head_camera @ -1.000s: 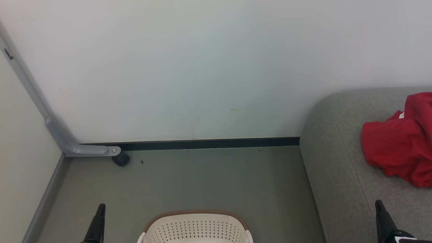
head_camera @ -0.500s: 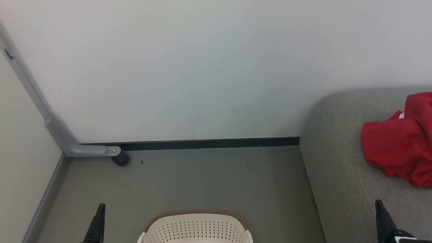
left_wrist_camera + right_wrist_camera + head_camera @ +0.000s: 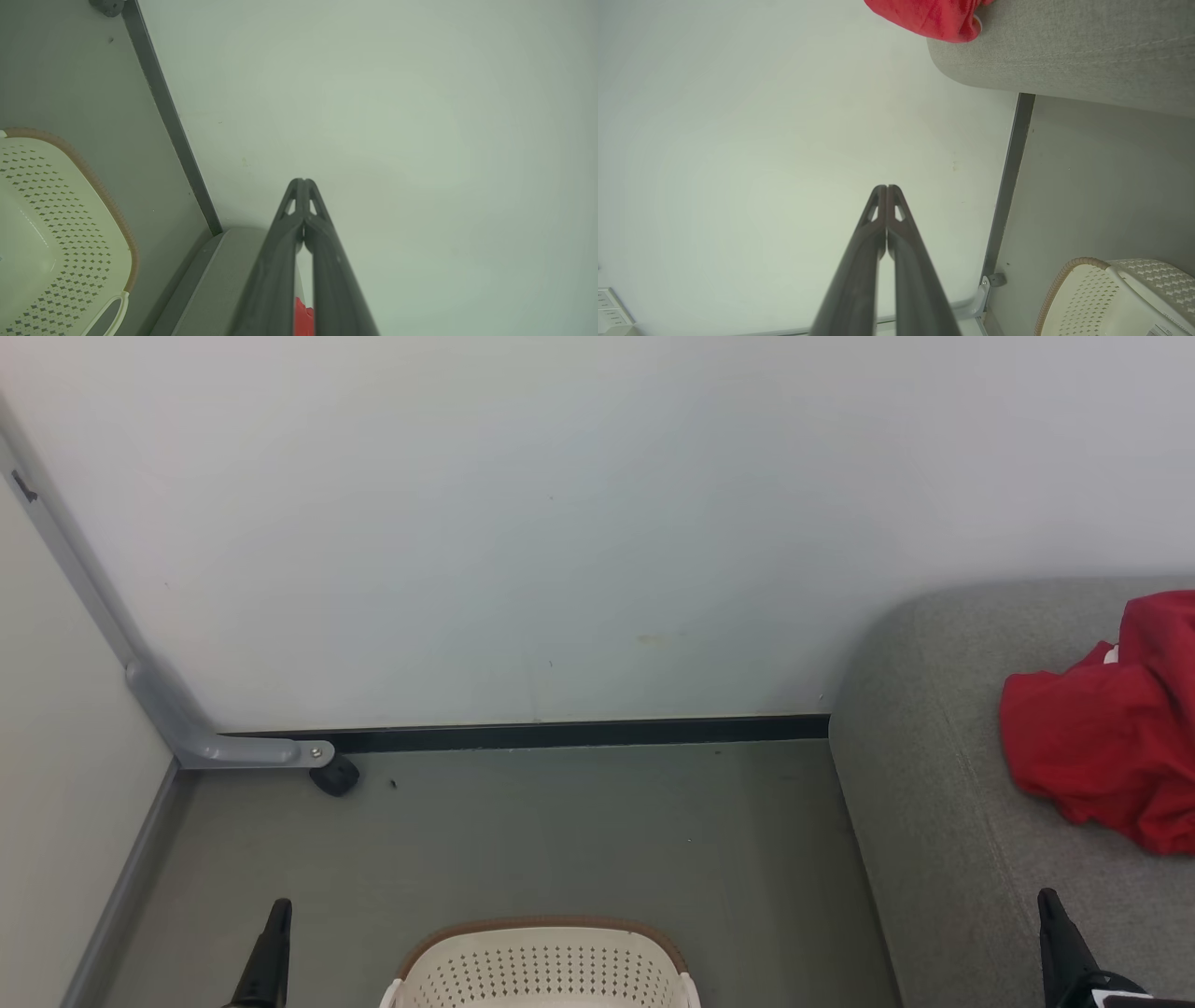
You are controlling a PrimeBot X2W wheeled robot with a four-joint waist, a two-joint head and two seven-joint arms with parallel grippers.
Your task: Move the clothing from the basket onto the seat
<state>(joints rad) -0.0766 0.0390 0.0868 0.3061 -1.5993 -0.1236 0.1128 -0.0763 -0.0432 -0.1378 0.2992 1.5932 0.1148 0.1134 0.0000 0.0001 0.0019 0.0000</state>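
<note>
Left hand: closed, fingers pressed tip to tip, nothing held; it hung over the floor to the left of the basket.

Basket: stood on the floor, apart from the seat's left edge. The part of its interior in view held no garment; the rest could not be judged.

Seat: its rounded far-left corner stood against the wall.

Clothing: a crumpled red heap lay on the seat, in from that corner and running past the right limit of the head view, with a sliver of white edging showing.

Right hand: closed and empty, over the seat's near part, clear of the heap.

Assessment: the fabric appeared light, limp and unbreakable. It would likely sag and trail when lifted, and could catch on the basket rim. A pinch on a raised fold or the trimmed edge seemed soundest.
</note>
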